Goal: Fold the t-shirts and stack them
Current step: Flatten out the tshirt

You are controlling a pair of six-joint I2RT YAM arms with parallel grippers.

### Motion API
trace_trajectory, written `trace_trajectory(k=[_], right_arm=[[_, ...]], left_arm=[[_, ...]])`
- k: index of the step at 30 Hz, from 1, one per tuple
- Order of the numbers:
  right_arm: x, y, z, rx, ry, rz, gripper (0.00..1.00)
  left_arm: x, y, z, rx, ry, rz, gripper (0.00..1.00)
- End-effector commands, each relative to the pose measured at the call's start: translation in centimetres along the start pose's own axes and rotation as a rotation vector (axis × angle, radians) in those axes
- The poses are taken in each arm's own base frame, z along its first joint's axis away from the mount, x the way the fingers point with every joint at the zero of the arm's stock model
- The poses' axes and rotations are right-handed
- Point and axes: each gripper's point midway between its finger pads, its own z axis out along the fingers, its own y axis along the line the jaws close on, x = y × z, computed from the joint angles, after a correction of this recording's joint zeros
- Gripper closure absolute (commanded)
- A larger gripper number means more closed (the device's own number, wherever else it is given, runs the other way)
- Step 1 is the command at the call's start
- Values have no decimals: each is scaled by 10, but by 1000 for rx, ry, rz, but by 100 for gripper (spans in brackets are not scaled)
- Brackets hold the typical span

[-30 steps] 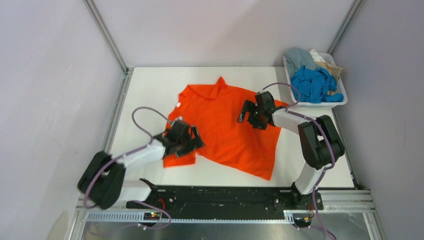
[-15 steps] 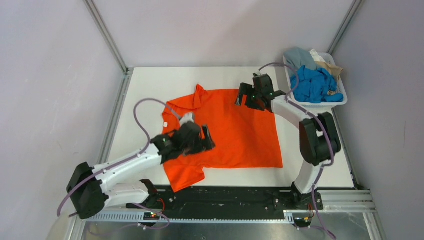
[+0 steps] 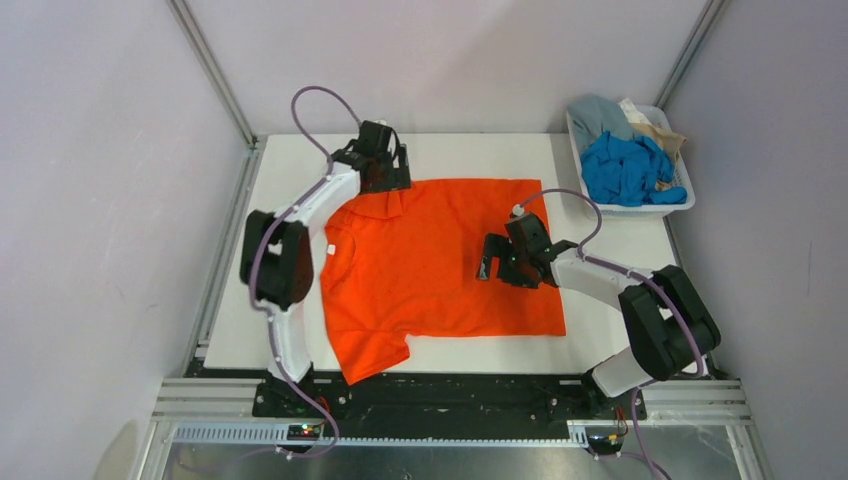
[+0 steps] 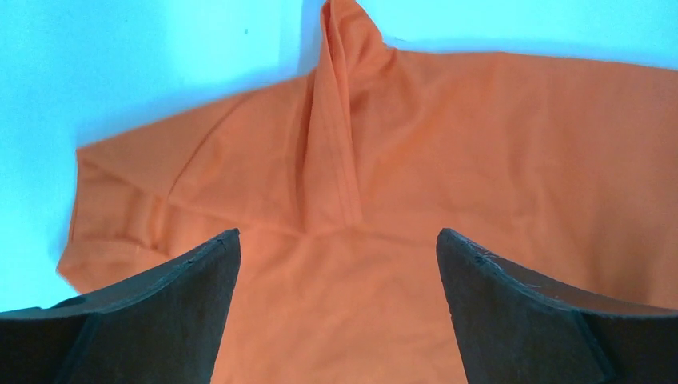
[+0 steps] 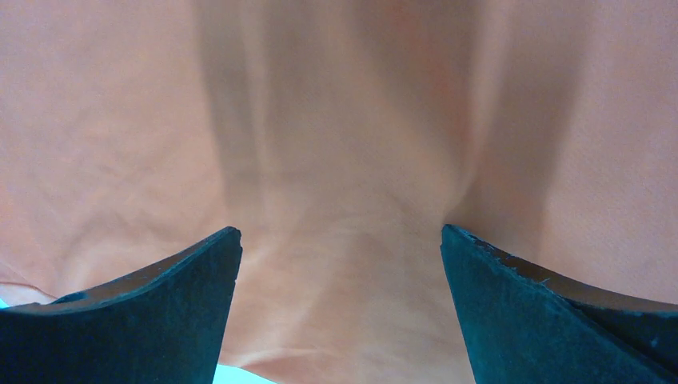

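The orange t-shirt (image 3: 430,260) lies spread almost flat in the middle of the white table, with a rumpled fold at its far left corner and a sleeve sticking out at the near left. It fills most of the left wrist view (image 4: 480,144) and the right wrist view (image 5: 336,120). My left gripper (image 3: 385,180) is open and empty over the shirt's far left corner. My right gripper (image 3: 497,266) is open and empty just above the shirt's right half. The bright blue shirt (image 3: 625,165), the pale grey-blue shirt (image 3: 598,112) and the beige shirt (image 3: 655,128) lie bunched in the basket.
A white plastic basket (image 3: 640,208) stands at the far right corner of the table (image 3: 500,150). Metal frame posts and pale walls close in the back and both sides. A black rail with the arm bases runs along the near edge.
My left gripper swung from the shirt's near left side to its far left corner. My right gripper came back from the far right edge to the right half. The shirt now lies flatter.
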Motion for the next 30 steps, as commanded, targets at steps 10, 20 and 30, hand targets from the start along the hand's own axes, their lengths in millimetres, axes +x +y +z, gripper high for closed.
trace_trajectory(k=[10, 20, 30], right_arm=[[13, -16, 23, 63, 19, 44, 1], [10, -26, 22, 109, 1, 45, 1], [10, -37, 22, 159, -5, 50, 1]], left_arm=[[34, 3, 80, 7, 206, 111, 18], [46, 31, 89, -141, 212, 100, 29], [27, 50, 84, -188, 176, 93, 50]])
